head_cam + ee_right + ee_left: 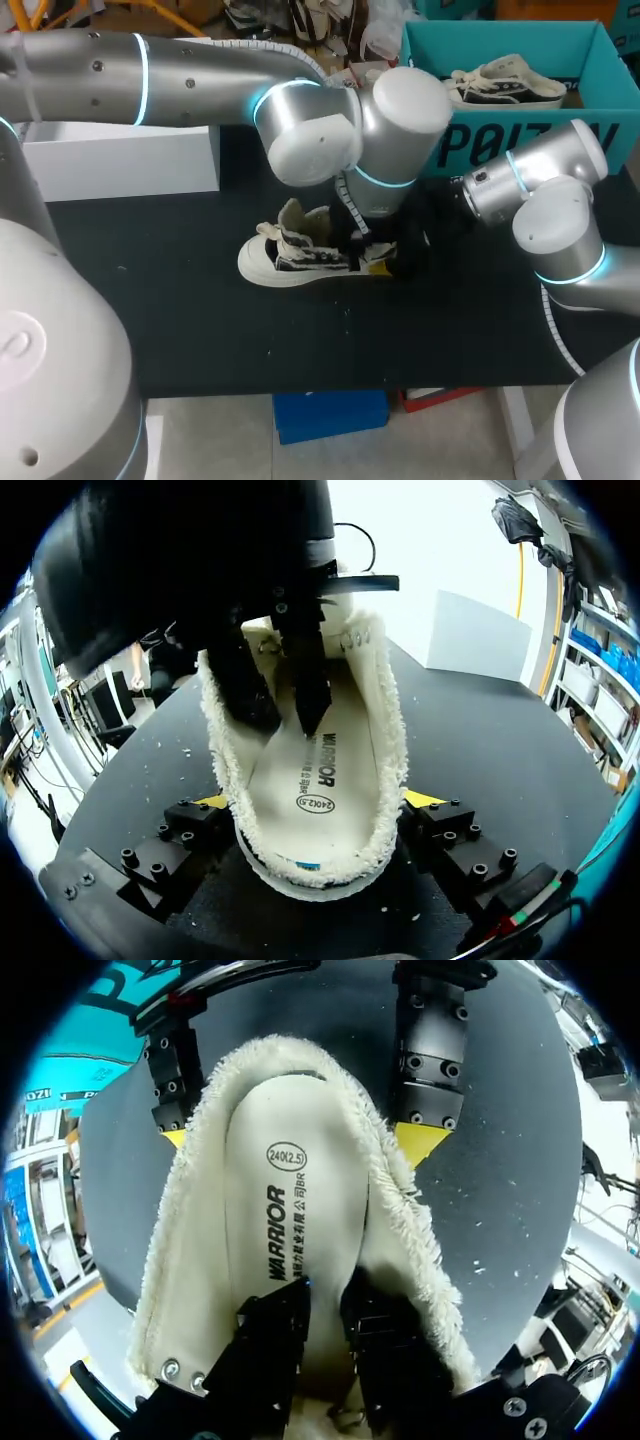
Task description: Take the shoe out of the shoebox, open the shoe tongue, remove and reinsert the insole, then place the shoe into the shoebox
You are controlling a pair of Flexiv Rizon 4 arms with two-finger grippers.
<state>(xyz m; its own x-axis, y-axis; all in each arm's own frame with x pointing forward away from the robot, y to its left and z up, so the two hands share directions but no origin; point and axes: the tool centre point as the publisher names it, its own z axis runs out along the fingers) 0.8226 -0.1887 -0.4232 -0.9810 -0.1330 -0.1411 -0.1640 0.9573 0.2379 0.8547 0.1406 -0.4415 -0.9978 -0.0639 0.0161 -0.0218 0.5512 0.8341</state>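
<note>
Only overhead: second shoe (505, 85) inside shoebox (600, 60).

We look down on a matte black rectangular tabletop (200, 330), flecked here and there with small white specks. Near its rear left corner we see a plain white rectangular box (120, 160), lying flat and evenly lit.

Head overhead; close, opposed wrist views share shoe (300, 255)

shoe (300, 262) (505, 85): two; shoebox (470, 145): one; white box (120, 160): one
</note>
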